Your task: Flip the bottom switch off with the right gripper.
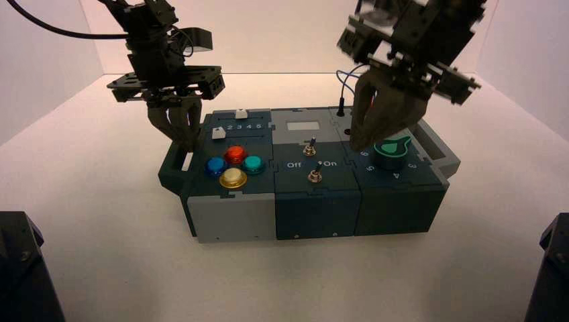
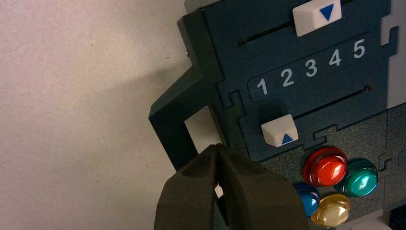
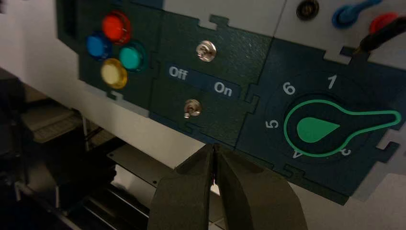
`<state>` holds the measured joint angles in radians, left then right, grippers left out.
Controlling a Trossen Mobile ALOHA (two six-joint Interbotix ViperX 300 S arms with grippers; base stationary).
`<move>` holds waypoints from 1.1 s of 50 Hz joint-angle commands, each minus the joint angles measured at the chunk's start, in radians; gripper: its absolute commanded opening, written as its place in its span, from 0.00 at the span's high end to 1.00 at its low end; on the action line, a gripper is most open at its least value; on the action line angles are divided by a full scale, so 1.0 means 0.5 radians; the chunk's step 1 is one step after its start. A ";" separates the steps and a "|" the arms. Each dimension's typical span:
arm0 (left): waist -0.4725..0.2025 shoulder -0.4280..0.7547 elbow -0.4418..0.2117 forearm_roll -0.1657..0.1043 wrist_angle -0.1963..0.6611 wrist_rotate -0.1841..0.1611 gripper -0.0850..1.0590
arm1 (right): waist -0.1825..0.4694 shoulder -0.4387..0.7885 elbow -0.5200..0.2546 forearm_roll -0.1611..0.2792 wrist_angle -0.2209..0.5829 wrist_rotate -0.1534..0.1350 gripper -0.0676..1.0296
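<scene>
The bottom switch is a small silver toggle on the dark teal middle panel, below the "Off / On" lettering. Which way its lever leans does not show plainly. The top switch stands behind it. My right gripper is shut and empty. It hovers above the seam between the switch panel and the knob panel, to the right of both switches and touching neither. My left gripper is shut over the box's left handle, holding nothing.
Red, blue, teal and yellow buttons sit left of the switches. Two white sliders flank the numbers 1 to 5. A green knob lies under the right gripper. Wires rise behind the box.
</scene>
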<state>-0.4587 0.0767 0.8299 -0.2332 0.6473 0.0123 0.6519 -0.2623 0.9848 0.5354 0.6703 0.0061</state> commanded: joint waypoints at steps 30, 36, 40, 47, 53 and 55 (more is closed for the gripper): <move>0.003 0.037 0.080 0.015 -0.083 0.006 0.95 | 0.144 0.298 -0.120 0.015 -0.117 0.126 0.96; 0.000 0.034 0.083 0.015 -0.092 0.006 0.95 | 0.144 0.310 -0.123 0.015 -0.132 0.126 0.96; 0.003 0.037 0.086 0.015 -0.101 0.006 0.95 | 0.144 0.331 -0.129 0.015 -0.132 0.129 0.96; 0.003 0.034 0.089 0.015 -0.101 0.006 0.95 | 0.141 0.380 -0.153 0.015 -0.138 0.129 0.96; 0.000 0.028 0.095 0.015 -0.101 0.006 0.95 | 0.144 0.402 -0.175 0.015 -0.141 0.129 0.96; 0.000 0.025 0.095 0.015 -0.101 0.009 0.95 | 0.144 0.405 -0.181 0.015 -0.141 0.129 0.96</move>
<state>-0.4602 0.0752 0.8498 -0.2332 0.6121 0.0107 0.7194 -0.0522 0.9204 0.5369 0.6044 0.0644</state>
